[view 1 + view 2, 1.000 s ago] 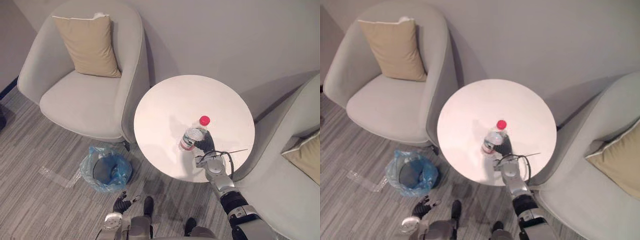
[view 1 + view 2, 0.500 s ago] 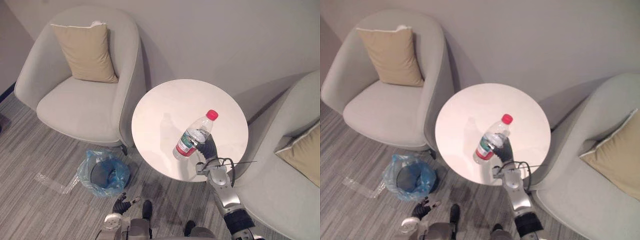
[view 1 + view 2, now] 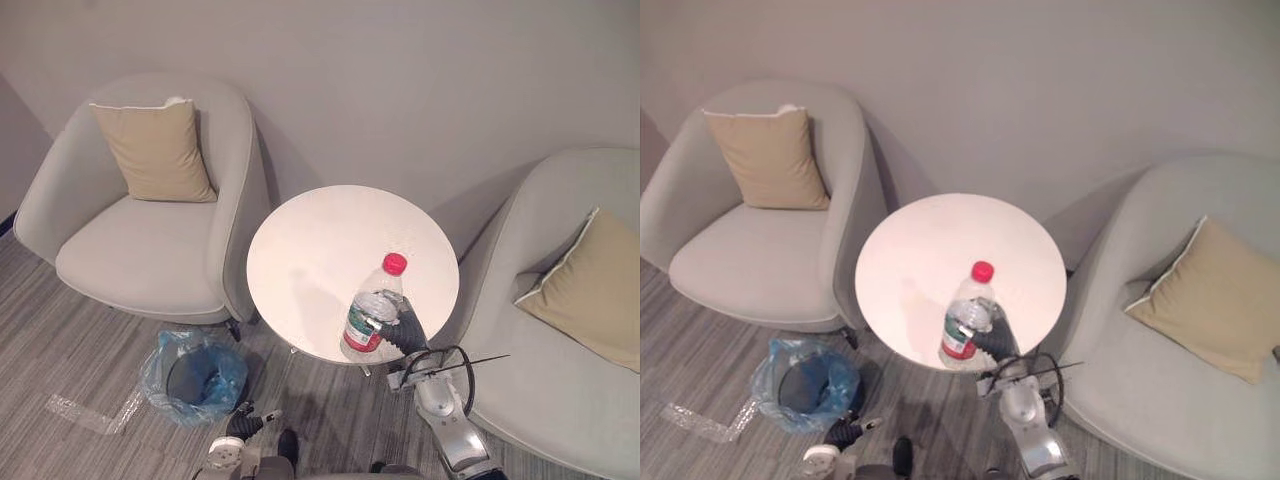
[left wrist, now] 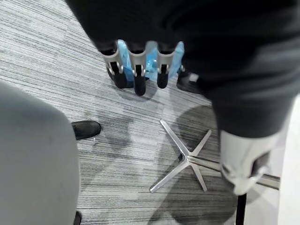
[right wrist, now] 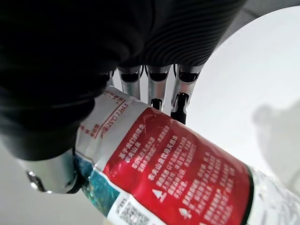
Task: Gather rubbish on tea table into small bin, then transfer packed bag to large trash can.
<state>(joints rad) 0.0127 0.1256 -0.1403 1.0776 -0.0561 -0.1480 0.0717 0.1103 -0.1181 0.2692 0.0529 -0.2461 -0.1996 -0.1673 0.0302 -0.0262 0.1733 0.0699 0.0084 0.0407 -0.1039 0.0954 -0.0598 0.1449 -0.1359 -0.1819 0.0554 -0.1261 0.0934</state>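
Note:
A clear plastic bottle (image 3: 372, 310) with a red cap (image 3: 395, 263) and a red-green label stands nearly upright over the near edge of the round white tea table (image 3: 320, 250). My right hand (image 3: 405, 333) is shut on its middle. In the right wrist view the fingers (image 5: 157, 91) curl round the labelled bottle (image 5: 178, 173). The small bin (image 3: 195, 372), lined with a blue bag, stands on the floor left of the table. My left hand (image 3: 240, 425) hangs low near the bin, its fingers (image 4: 136, 70) relaxed and holding nothing.
A grey armchair (image 3: 140, 250) with a tan cushion (image 3: 155, 150) stands left of the table. Another grey armchair (image 3: 560, 350) with a tan cushion (image 3: 590, 290) stands to the right. The table's metal star base (image 4: 185, 159) rests on the striped grey carpet. Clear plastic scrap (image 3: 85, 412) lies by the bin.
My right hand has lifted the bottle off the table, tilted it, and now holds it nearly upright at the near edge. The camera has drawn back, so the whole scene has shifted.

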